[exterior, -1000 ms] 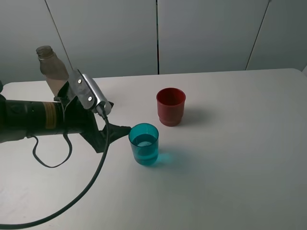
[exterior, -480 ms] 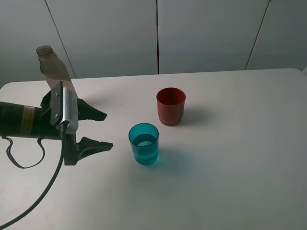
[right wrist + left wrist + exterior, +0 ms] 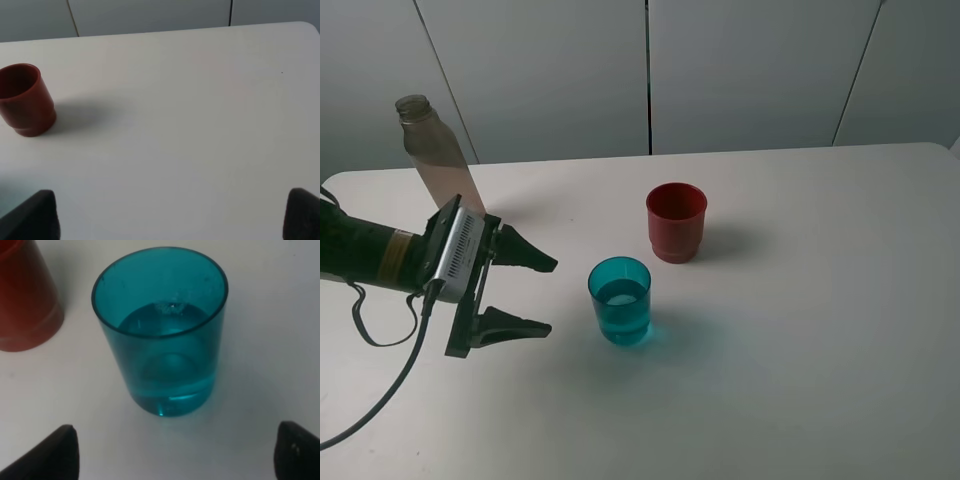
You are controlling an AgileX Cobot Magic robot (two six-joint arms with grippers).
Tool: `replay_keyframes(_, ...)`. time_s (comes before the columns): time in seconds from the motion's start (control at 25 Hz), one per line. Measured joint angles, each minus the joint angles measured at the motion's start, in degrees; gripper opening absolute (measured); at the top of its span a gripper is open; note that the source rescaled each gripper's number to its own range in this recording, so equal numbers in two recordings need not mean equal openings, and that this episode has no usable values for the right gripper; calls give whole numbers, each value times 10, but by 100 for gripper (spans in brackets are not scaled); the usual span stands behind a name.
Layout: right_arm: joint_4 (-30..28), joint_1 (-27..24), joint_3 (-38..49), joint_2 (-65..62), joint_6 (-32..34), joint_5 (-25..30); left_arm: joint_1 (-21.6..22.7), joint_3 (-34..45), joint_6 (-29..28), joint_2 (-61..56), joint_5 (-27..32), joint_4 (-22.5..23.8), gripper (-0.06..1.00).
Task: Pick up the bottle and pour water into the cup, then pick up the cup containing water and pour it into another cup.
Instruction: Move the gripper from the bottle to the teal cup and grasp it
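The teal cup (image 3: 620,300) stands upright near the table's middle, holding water about halfway up; the left wrist view shows it (image 3: 162,335) close up. My left gripper (image 3: 542,297) hovers just left of it, open, fingers (image 3: 62,450) spread wider than the cup and not touching it. The red cup (image 3: 676,222) stands behind and right of the teal one, also seen in both wrist views (image 3: 25,300) (image 3: 26,100). The clear bottle (image 3: 430,150) stands upright at the back left, behind my left arm. My right gripper (image 3: 167,217) is open above bare table, out of the exterior view.
The white table (image 3: 800,330) stretches bare to the right and front of the cups. A black cable (image 3: 390,385) trails from the left arm over the table's front left. Grey wall panels (image 3: 740,70) close off the back edge.
The left wrist has rolled so its fingers now bracket the line to the teal cup. It drew back left, then edged slightly right and lower. Bottle and cups stayed put.
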Motion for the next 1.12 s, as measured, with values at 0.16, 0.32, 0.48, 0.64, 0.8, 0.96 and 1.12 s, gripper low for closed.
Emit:
replay_keyframes(0.16,0,0,0,0,0,0,0,-29,24,52,-18,-15,100)
replay_keyframes(0.32,0,0,0,0,0,0,0,-59,44,89,-55,-53,100)
replay_keyframes(0.48,0,0,0,0,0,0,0,-92,46,123,-94,-34,100)
replay_keyframes(0.64,0,0,0,0,0,0,0,-109,47,144,-105,-14,100)
replay_keyframes(0.8,0,0,0,0,0,0,0,-117,47,157,-106,-12,100)
replay_keyframes(0.96,0,0,0,0,0,0,-11,-137,47,169,-108,-7,100)
replay_keyframes(1.12,0,0,0,0,0,0,-36,-168,41,185,-108,0,100)
